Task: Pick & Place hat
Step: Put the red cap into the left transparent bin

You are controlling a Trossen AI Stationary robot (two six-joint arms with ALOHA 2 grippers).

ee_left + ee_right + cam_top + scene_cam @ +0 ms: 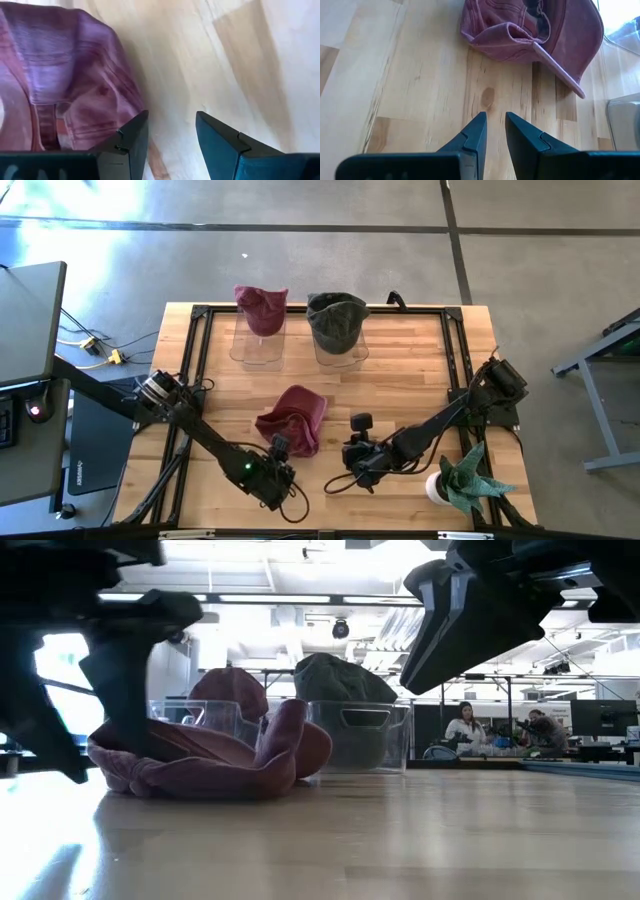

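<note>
A maroon cap lies crumpled on the wooden table, crown and brim resting on the wood. My left gripper is at the cap's near edge. In its wrist view it is open over bare wood, one finger beside the cap's side. My right gripper hovers to the cap's right. Its fingers are a narrow gap apart, pointing at the cap's crown, with bare wood between them and it.
Two clear bins stand at the far edge. One carries a maroon hat, the other a dark green hat. A potted plant stands near the table's near right corner. People sit in the room beyond.
</note>
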